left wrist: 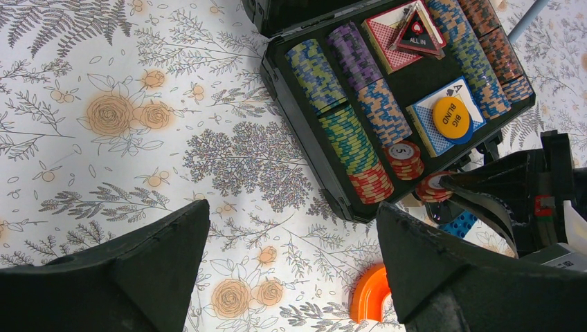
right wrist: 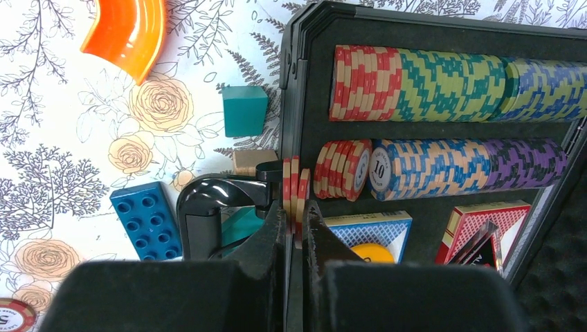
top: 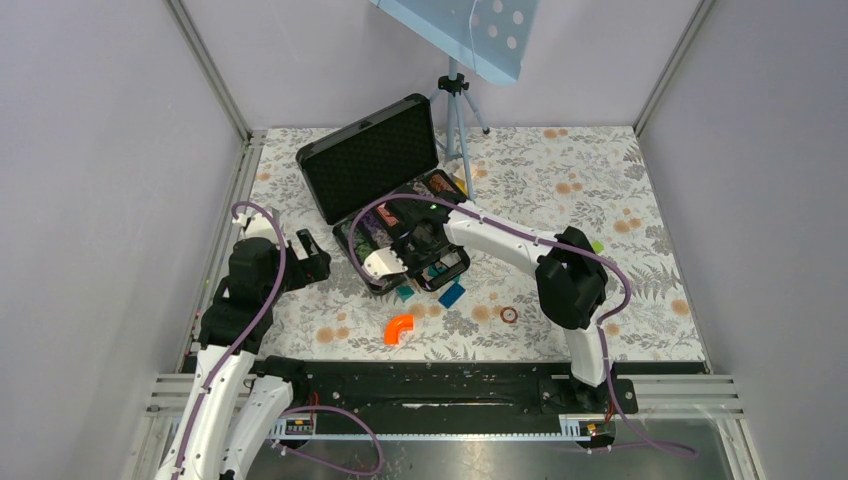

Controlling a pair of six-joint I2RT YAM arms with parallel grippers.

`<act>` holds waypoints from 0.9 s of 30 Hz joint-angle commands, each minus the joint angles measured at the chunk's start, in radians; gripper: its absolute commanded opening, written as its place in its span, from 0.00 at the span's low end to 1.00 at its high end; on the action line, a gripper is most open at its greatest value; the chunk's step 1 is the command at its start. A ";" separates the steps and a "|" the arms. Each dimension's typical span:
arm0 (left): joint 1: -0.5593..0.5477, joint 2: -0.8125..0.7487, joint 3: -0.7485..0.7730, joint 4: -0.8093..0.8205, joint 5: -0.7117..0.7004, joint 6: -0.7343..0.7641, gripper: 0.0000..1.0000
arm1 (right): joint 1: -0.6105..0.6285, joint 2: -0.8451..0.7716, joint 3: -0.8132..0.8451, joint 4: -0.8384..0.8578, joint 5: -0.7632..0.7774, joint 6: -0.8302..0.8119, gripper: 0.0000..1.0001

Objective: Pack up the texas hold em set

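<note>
The black briefcase [top: 352,232] lies open mid-table, lid [top: 370,160] up at the back. Rows of striped chips [left wrist: 353,90], a red deck [left wrist: 387,41] and a blue deck [left wrist: 432,128] with a yellow button [left wrist: 451,119] lie in its foam. My right gripper [top: 425,262] is shut on a few red-striped chips [right wrist: 294,185], held on edge over the case's front rim beside the handle [right wrist: 208,207]. One loose chip [top: 509,315] lies on the table, also in the right wrist view [right wrist: 14,315]. My left gripper [left wrist: 291,235] is open and empty, left of the case.
An orange curved piece [top: 399,328] lies in front of the case. A blue studded block [right wrist: 145,220], a teal block [right wrist: 244,109] and a small tan block [right wrist: 253,161] sit by the case's front edge. A tripod [top: 455,110] stands behind the case.
</note>
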State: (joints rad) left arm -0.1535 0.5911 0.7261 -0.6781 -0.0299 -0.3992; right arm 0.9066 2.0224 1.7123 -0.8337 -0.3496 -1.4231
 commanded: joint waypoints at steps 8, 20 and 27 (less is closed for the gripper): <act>0.005 0.003 -0.004 0.064 0.010 0.013 0.90 | 0.009 -0.009 0.057 0.016 0.017 0.009 0.00; 0.005 0.003 -0.005 0.064 0.010 0.013 0.90 | 0.010 0.000 0.065 0.015 0.017 0.012 0.00; 0.005 0.003 -0.005 0.065 0.011 0.013 0.90 | 0.010 -0.020 0.039 0.016 0.006 0.013 0.00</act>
State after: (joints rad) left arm -0.1535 0.5911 0.7261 -0.6781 -0.0296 -0.3962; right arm 0.9070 2.0251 1.7416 -0.8207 -0.3325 -1.4162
